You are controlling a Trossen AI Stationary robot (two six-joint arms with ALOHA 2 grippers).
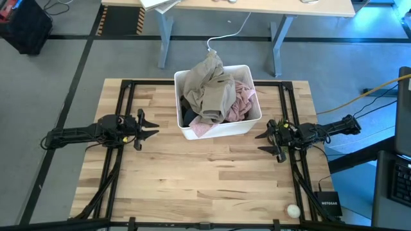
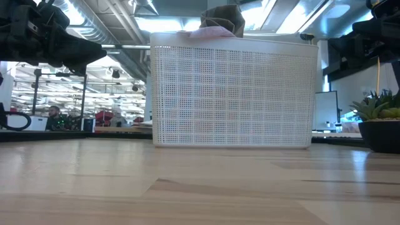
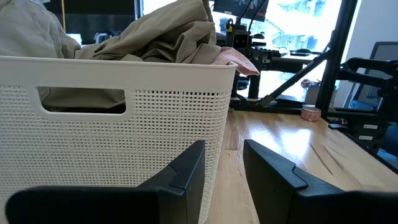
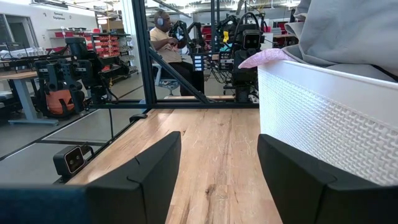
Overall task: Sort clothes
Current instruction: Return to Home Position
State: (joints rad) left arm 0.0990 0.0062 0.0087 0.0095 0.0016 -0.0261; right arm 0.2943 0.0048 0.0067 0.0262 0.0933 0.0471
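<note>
The white bin stands on the wooden table, near its far edge and about in the middle between the 2 arms. All the clothes are inside it, in a heap that rises over the rim. The khaki garment lies on top and is the highest. The pink garment lies under it on the right side and also shows at the near rim. A black garment shows at the left side of the bin, low down. The dark grey garment I cannot tell apart.

The left gripper hovers over the table just left of the bin, pointing toward it. Its jaws are partly open, with a narrow gap, and they hold nothing. In the left wrist view its fingers are near the wall of the bin, with its handle slot.

The right gripper hovers just right of the bin, near its front corner. Its jaws are about half open and empty.

A small white ball lies near the right front corner of the table. In the right wrist view a person sits in the room behind.
</note>
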